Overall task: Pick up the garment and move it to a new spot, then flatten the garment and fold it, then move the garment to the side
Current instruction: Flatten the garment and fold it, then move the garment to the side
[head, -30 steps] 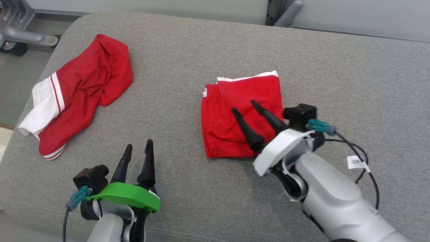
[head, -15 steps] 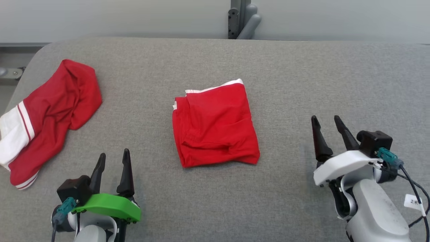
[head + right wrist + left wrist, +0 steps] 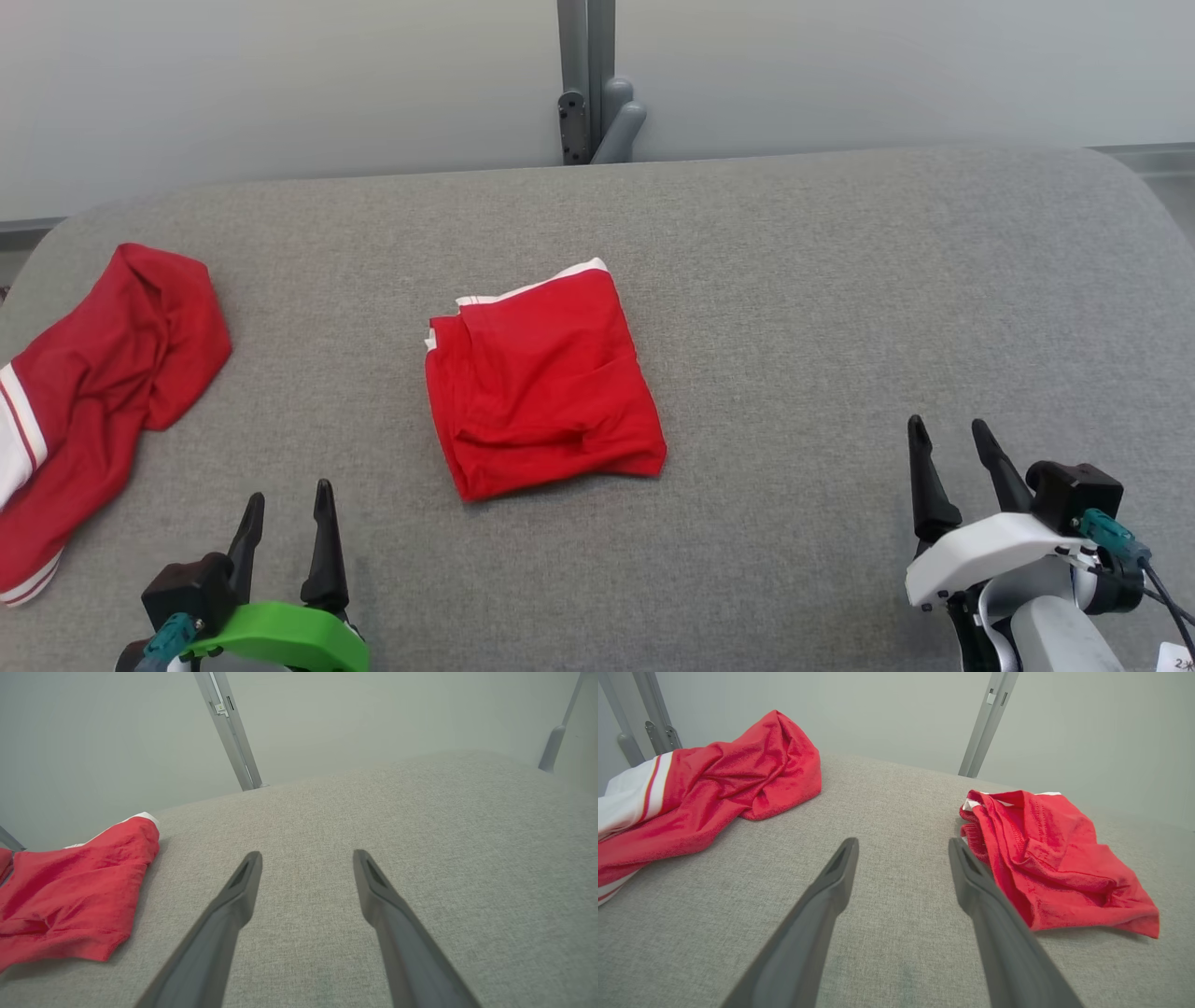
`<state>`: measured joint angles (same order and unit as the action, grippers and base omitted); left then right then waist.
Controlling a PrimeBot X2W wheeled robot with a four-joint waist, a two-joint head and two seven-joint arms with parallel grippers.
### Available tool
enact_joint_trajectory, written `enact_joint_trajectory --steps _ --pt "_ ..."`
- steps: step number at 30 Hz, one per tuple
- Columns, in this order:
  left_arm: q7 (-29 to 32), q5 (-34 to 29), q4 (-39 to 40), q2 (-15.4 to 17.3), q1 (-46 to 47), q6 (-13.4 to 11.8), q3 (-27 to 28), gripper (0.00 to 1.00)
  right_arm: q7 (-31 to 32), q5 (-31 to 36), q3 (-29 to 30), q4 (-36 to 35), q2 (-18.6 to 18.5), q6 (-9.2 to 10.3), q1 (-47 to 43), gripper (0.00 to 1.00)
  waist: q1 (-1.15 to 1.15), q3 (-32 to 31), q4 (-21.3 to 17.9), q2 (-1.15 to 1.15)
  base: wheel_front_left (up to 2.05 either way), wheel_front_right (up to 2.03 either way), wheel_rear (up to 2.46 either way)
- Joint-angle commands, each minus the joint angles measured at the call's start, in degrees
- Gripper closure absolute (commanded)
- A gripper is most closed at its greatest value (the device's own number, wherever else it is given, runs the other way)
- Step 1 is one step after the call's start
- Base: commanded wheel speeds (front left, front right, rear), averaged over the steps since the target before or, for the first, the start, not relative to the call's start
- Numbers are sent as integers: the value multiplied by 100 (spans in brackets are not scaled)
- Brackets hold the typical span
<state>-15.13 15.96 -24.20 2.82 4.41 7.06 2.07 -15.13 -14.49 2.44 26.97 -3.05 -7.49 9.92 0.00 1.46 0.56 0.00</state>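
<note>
A red garment (image 3: 541,383) with a white trim lies folded into a rough square at the middle of the grey padded table (image 3: 822,308). It lies to the right in the left wrist view (image 3: 1055,863) and at the left edge in the right wrist view (image 3: 70,896). My left gripper (image 3: 289,493) stands open at the lower left, its fingers empty (image 3: 903,842). Well to the right of the folded garment, my right gripper (image 3: 948,425) is open over bare cloth, nothing between its fingers (image 3: 307,854).
A second red garment (image 3: 103,373) with white striped trim lies crumpled at the table's left edge (image 3: 714,784). A grey metal post (image 3: 588,84) stands behind the far edge against a pale wall. The table's far corners are rounded.
My right gripper has drawn back off the folded garment to the lower right, open. The head camera has turned and tilted up, so the whole picture has shifted. The garments lie as before.
</note>
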Motion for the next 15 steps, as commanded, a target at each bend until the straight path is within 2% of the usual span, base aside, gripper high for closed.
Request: enact_joint_trajectory --steps 1,15 --pt "-1 -25 12 20 -124 -22 25 0 0 3 -4 -34 3 1 -99 0 0 -78 -99 0 0 0 0" --pt "0 -94 27 21 -118 -4 -112 0 0 -33 -111 -153 5 1 -112 0 0 -3 -38 0 0 0 0"
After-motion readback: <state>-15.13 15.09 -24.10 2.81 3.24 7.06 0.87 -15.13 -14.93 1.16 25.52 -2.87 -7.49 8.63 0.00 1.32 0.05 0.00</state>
